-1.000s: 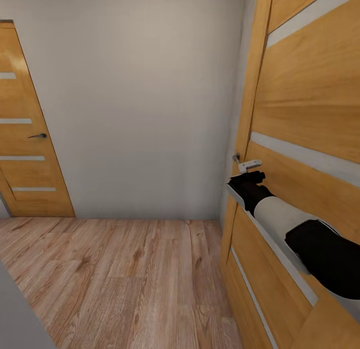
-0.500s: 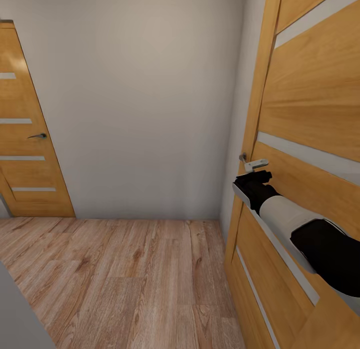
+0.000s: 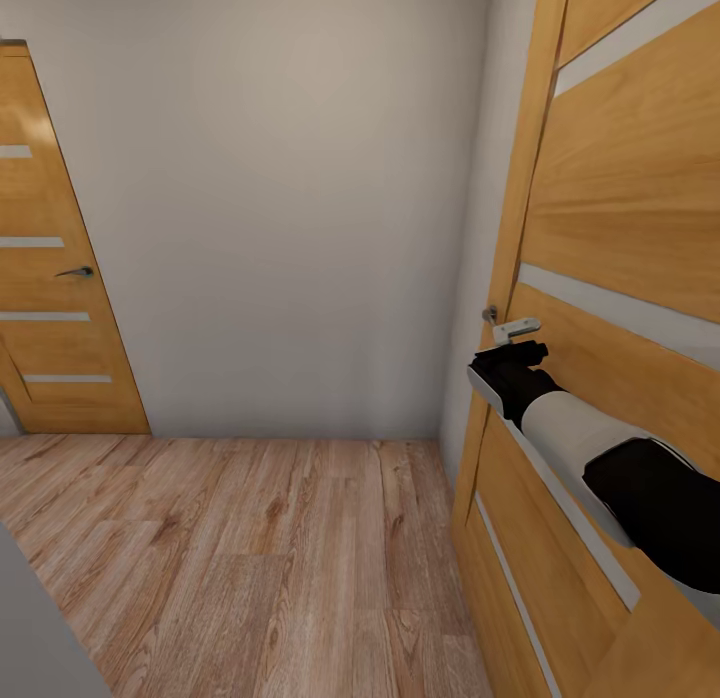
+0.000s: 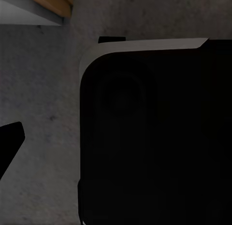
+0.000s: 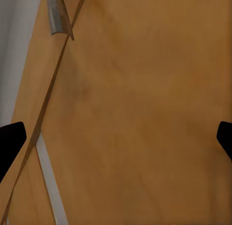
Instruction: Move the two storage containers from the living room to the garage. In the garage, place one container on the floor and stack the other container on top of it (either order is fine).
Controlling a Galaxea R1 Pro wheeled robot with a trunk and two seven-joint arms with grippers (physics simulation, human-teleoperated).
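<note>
No text, label, brand, number or sign can be read anywhere in these views. The 2 orange wooden doors, one at the far left [image 3: 50, 278] and one close at the right [image 3: 620, 228], carry only plain pale inset strips with no lettering. The white wall [image 3: 290, 198] between them is bare of any writing, and so is the wood-plank floor [image 3: 250, 558].
</note>
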